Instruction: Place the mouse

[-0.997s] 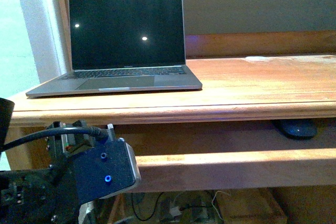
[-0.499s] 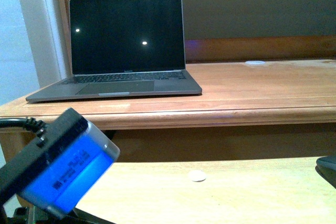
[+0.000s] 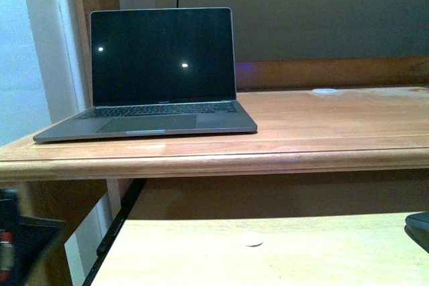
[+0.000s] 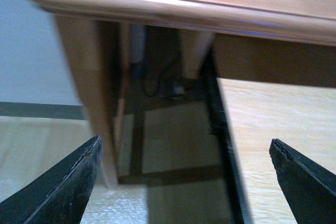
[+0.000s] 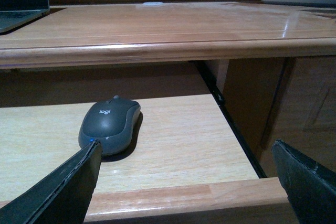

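Since the small dark grey domed plastic mouse [image 5: 110, 126] sits untouched on the pale wooden pull-out tray [image 5: 173, 121], only pulling out the tray looks done yet; my right gripper [image 5: 186, 148] hangs near it, spread wide, empty; left gripper [image 4: 185, 141] likewise; overhanging wooden desk edge [image 5: 157, 51] above could block the lift; open grey laptop [image 3: 161, 78] well apart.

This looks like a desk workstation in a home study or office. An open silver-grey laptop [image 3: 161, 72] with a dark screen sits on a varnished light-brown wooden counter [image 3: 322, 132]. A pale wooden pull-out shelf [image 3: 301, 252] beneath it carries a dark grey domed cordless mouse [image 5: 110, 127]. Loose dark cables [image 4: 157, 80] hang under the counter, above pale plank flooring [image 4: 31, 145].
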